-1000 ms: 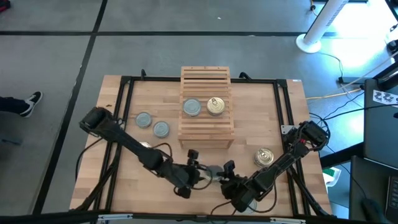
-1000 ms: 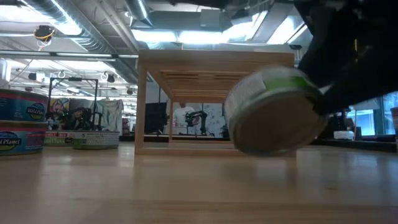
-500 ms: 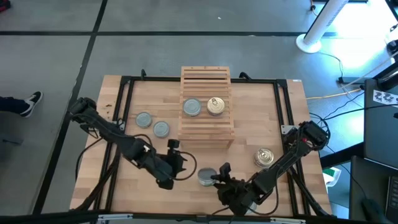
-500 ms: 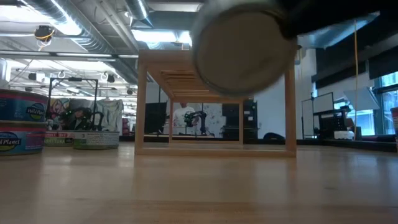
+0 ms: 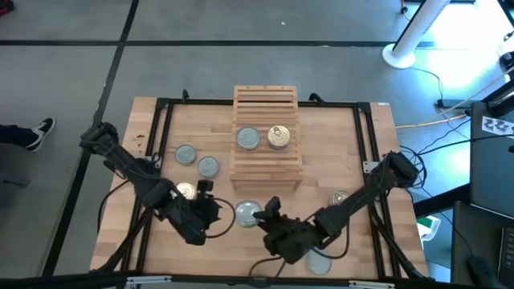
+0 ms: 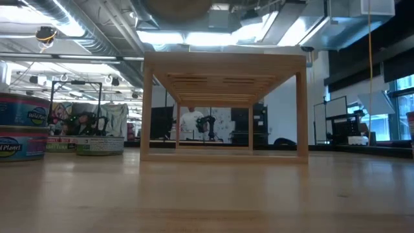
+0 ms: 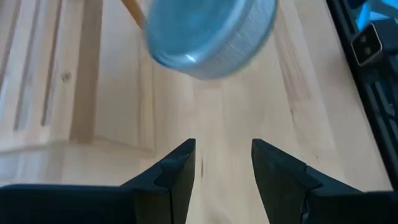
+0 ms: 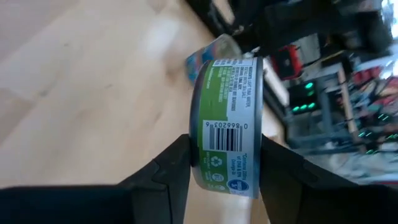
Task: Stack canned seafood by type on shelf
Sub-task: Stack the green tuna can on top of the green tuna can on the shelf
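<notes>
While the right claw clamps a green-labelled tin on its rim, lifted near the tabletop front at 6 o'clock, the left claw stands empty, fingers parted, just beside it — 2 tins rest on the shelf at 12 o'clock.

We see two dark, near-black arms, each w/ long slim links & bulkier rounded joint housings. Thin black cables loop alongside both arms. Left gripper: two matte black fingers, angular & faceted, tapering to blunt tips. Right gripper: same build, flat-sided black fingers w/ chamfered edges. No markings or screws we can make out.
</notes>
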`<state>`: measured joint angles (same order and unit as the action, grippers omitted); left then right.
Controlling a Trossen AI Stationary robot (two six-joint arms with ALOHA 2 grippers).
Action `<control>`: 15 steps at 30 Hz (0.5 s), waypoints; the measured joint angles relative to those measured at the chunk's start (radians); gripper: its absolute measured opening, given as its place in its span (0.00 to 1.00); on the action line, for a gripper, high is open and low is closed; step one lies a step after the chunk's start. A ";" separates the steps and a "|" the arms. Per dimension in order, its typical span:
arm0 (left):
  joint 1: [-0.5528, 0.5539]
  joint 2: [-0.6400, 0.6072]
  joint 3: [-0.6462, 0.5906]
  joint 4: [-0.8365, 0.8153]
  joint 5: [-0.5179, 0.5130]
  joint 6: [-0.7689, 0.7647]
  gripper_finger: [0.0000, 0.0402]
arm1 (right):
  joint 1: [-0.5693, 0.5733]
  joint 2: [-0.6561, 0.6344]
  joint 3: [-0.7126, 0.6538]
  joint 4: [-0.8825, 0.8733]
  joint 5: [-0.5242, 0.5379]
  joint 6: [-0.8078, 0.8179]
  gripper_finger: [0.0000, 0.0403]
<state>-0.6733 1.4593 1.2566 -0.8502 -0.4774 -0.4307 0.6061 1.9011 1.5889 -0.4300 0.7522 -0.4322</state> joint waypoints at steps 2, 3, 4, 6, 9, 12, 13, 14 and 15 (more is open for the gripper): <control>-0.019 0.000 -0.007 -0.009 -0.001 -0.026 0.38 | -0.018 0.000 0.027 0.001 0.007 -0.063 0.38; -0.032 0.001 -0.007 -0.016 -0.001 -0.043 0.38 | -0.028 0.000 0.040 -0.001 0.015 -0.092 0.38; -0.042 0.001 -0.007 -0.018 -0.002 -0.060 0.38 | -0.037 0.000 0.053 -0.004 0.026 -0.125 0.38; -0.057 0.000 -0.007 -0.014 -0.012 -0.086 0.38 | -0.058 0.000 0.080 -0.019 0.052 -0.185 0.38; -0.082 0.001 -0.007 -0.015 -0.054 -0.111 0.38 | -0.094 0.000 0.106 -0.044 0.100 -0.254 0.38; -0.094 0.001 -0.007 -0.015 -0.067 -0.124 0.38 | -0.138 0.000 0.116 -0.049 0.131 -0.305 0.38; -0.095 0.001 -0.007 -0.015 -0.067 -0.128 0.38 | -0.157 0.000 0.116 -0.050 0.132 -0.321 0.38; -0.095 0.001 -0.007 -0.015 -0.069 -0.130 0.38 | -0.175 0.000 0.116 -0.053 0.132 -0.338 0.38; -0.095 0.001 -0.007 -0.015 -0.071 -0.132 0.38 | -0.194 0.000 0.116 -0.058 0.131 -0.352 0.38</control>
<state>-0.7680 1.4605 1.2491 -0.8650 -0.5488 -0.5625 0.4118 1.9011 1.7046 -0.4875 0.8836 -0.7842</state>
